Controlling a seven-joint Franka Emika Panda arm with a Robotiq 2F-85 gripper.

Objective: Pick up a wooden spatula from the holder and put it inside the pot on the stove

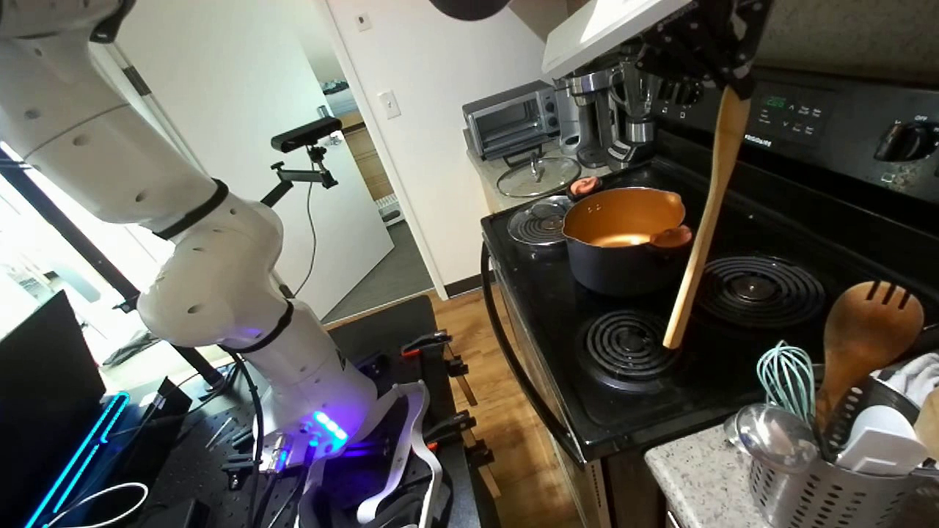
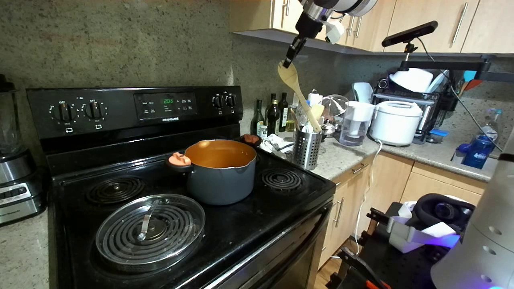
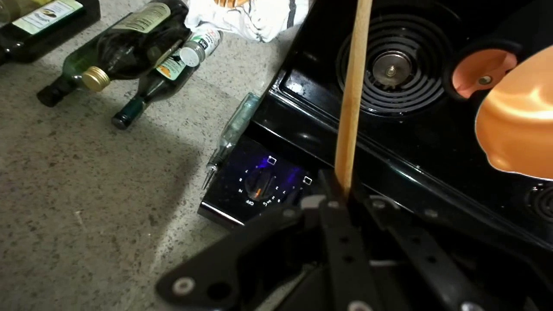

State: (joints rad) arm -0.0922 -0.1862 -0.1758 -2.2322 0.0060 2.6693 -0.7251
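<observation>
We see, in an exterior view, a white door (image 1: 352, 242) standing ajar, and to its right a plain white wall (image 1: 433, 81) with a light switch (image 1: 389, 105). A dark baseboard (image 1: 463, 285) runs along the wall's foot and meets a light-brown wood floor (image 1: 469, 315); past the door we make out grey flooring (image 1: 400, 271) and wood-toned furniture (image 1: 362, 160). White glare (image 1: 22, 220) washes out the left edge. In an exterior view we face a grey-green speckled backsplash (image 2: 132, 48), light-wood upper cabinets (image 2: 421, 12) with slim metal handles (image 2: 460, 24), a paler speckled countertop (image 2: 338, 158), and light-wood lower cabinets (image 2: 391, 184) beneath. In our wrist view, a soft shadow (image 3: 168, 207) slants across a speckled surface (image 3: 86, 242).
</observation>
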